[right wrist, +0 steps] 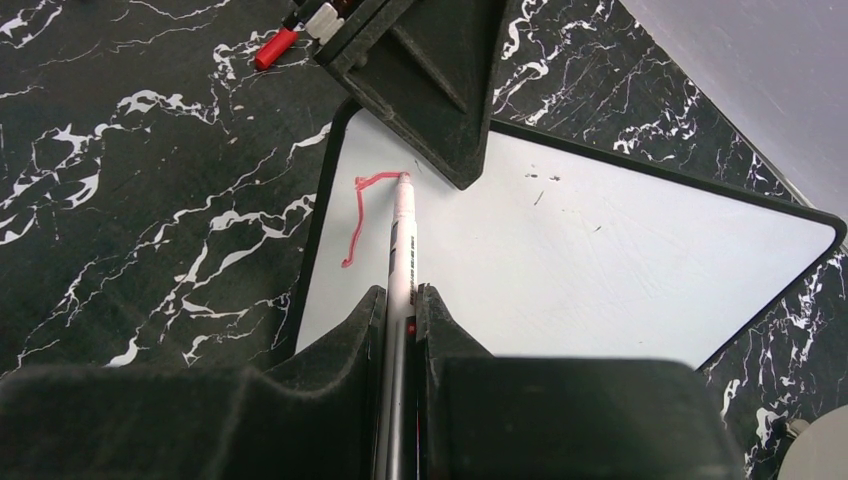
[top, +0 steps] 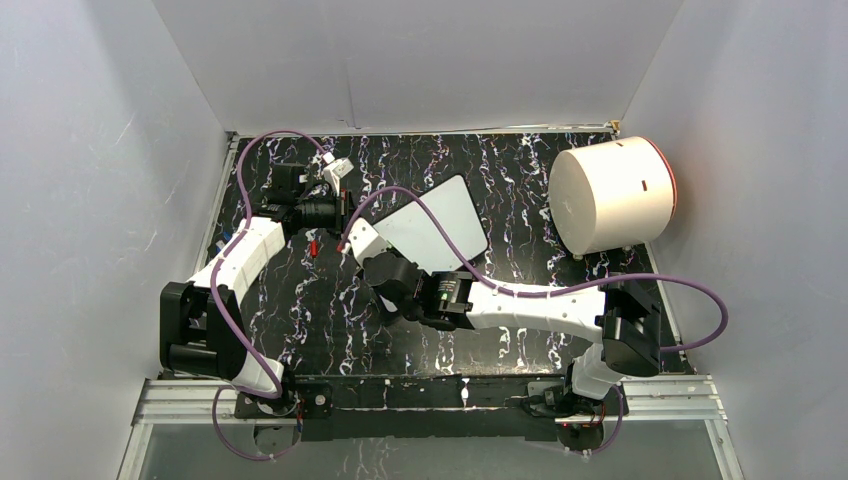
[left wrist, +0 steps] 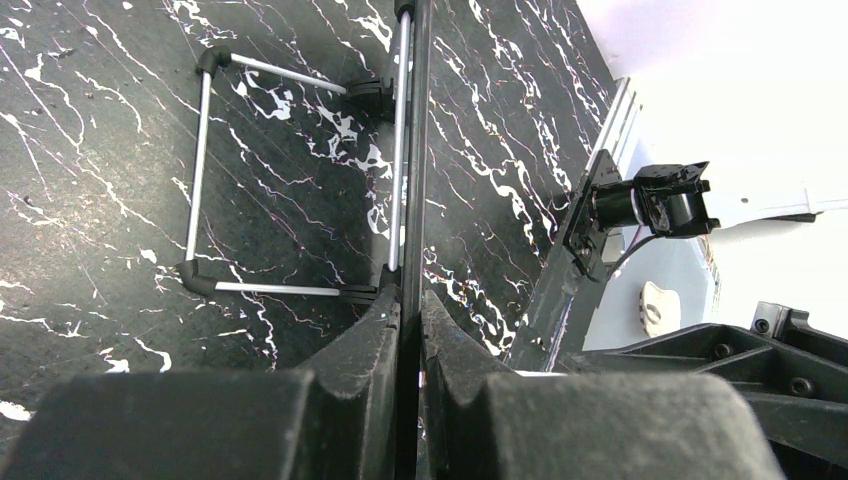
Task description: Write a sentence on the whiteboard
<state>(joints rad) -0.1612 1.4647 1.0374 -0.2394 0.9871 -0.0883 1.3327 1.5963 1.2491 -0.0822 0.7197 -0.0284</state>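
- White walls close in a black, white-veined tabletop (top: 520, 180). The whiteboard (top: 445, 220) is held up near its middle, tilted in the left tool's grip.
- The left tool (left wrist: 410, 300) is clamped together on the whiteboard's thin black edge. In the right wrist view it grips the frame at 12 o'clock of the marker's tip.
- The right tool (right wrist: 400, 300) is closed on a marker (right wrist: 403, 240), which points toward 12 o'clock with its tip touching the white face near the corner.
- A red stroke (right wrist: 358, 215) runs from that tip toward 9 o'clock, then drops toward 7 o'clock. The rest of the face bears only a few dark specks.
- A red cap (right wrist: 272, 48) lies on the tabletop at 10 o'clock of the corner, just beside the left tool.
- A big white cylinder (top: 610, 195) lies on its side at 2 o'clock of the whiteboard, well apart. What it holds cannot be told.
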